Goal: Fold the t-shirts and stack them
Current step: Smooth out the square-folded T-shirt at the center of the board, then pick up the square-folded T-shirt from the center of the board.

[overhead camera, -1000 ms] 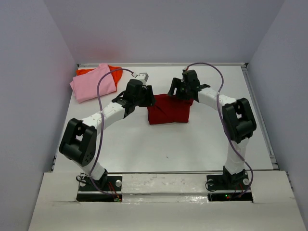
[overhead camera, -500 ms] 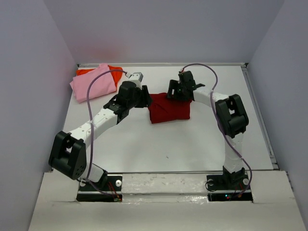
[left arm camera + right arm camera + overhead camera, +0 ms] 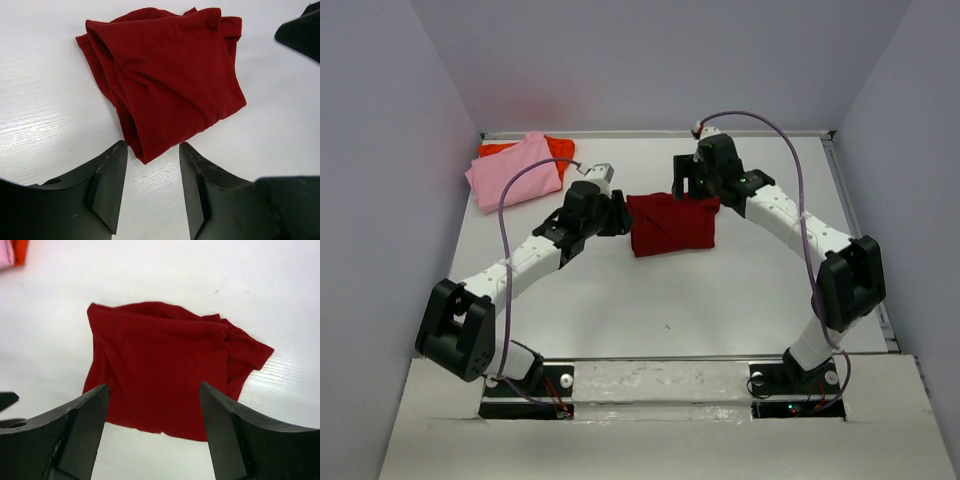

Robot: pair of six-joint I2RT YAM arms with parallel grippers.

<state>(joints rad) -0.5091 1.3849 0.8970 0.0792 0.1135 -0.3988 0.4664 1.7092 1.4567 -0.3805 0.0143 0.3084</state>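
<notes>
The dark crimson t-shirt (image 3: 671,224) lies folded into a rough square mid-table; it also shows in the left wrist view (image 3: 165,85) and the right wrist view (image 3: 160,370). My left gripper (image 3: 620,212) is open and empty at the shirt's left edge, its jaws either side of a folded corner, just short of it (image 3: 152,165). My right gripper (image 3: 688,188) is open and empty, hovering over the shirt's far edge (image 3: 152,405). The light pink t-shirt (image 3: 512,172) lies folded on the orange-red t-shirt (image 3: 558,152) at the far left corner.
Grey walls (image 3: 390,180) close in the white table (image 3: 670,290) on three sides. A raised rim runs along the right edge (image 3: 860,240). Purple cables (image 3: 790,160) loop above both arms.
My right arm has stretched out and its gripper has lifted back off the crimson shirt's far edge. My left gripper has slid a little toward the shirt's left edge. The shirt lies flatter.
</notes>
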